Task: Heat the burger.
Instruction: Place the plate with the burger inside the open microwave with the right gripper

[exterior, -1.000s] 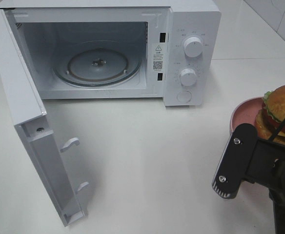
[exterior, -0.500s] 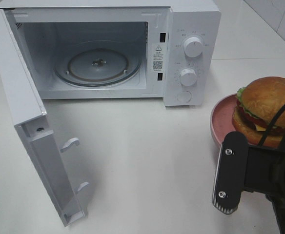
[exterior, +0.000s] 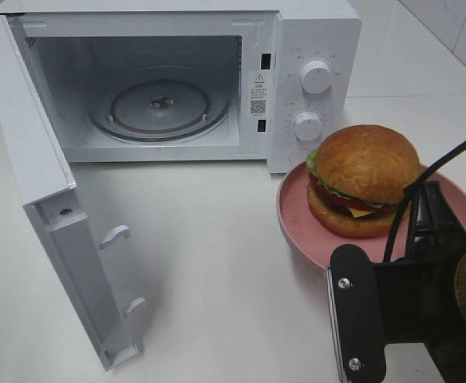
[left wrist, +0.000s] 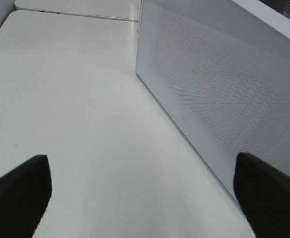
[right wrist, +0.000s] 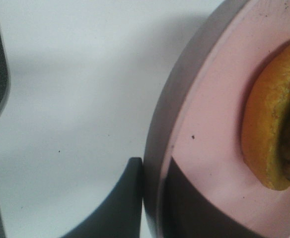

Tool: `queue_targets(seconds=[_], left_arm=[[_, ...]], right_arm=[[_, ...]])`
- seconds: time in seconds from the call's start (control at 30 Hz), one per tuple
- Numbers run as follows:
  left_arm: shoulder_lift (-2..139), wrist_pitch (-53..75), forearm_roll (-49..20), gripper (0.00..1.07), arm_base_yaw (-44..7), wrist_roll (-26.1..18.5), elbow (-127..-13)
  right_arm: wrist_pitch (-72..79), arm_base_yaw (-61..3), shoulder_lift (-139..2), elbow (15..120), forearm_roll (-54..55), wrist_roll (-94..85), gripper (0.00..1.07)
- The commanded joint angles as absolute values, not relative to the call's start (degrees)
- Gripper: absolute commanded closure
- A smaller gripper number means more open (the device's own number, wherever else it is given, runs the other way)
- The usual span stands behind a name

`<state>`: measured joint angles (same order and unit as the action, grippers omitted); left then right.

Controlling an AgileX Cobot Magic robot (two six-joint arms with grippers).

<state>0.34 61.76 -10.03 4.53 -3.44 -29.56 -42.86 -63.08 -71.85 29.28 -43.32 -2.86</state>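
The burger (exterior: 365,179), with a golden bun, lettuce, tomato and cheese, sits on a round pink plate (exterior: 297,215) just right of the microwave's front. My right gripper (exterior: 431,219) is shut on the plate's near rim. In the right wrist view one dark finger (right wrist: 127,198) lies outside the rim and the other on the inside of the plate (right wrist: 204,124), with the burger (right wrist: 269,129) beyond. My left gripper (left wrist: 145,198) is open with nothing between its fingers, beside a white perforated panel (left wrist: 219,99). It is out of the high view.
The white microwave (exterior: 313,96) stands at the back, its door (exterior: 57,199) swung wide open toward the front left. Inside is a glass turntable (exterior: 159,108). White tabletop (exterior: 217,263) lies between the door and the plate.
The plate with the burger has moved left from the right edge toward the microwave's front, carried by my right gripper. The microwave and its door have not moved.
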Motion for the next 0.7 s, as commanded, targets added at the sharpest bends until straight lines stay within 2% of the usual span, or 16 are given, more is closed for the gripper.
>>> queue_targets(seconds=[0.03, 0.43, 0.7], left_arm=[[0.5, 61.3, -10.3, 0.16, 4.2, -3.3, -29.6], [0.5, 61.3, -10.3, 0.16, 4.2, -3.3, -29.6], [0.5, 61.3, -10.3, 0.16, 4.2, -3.3, -29.6]], right_arm=[[-40.0, -63.2, -71.4, 29.3, -46.7, -7.6, 1.07], [-35.0, -63.1, -71.4, 29.3, -48.1, -15.0, 1.07], [-28.6, -58.4, -71.4, 29.3, -48.0, -23.9, 1.07]])
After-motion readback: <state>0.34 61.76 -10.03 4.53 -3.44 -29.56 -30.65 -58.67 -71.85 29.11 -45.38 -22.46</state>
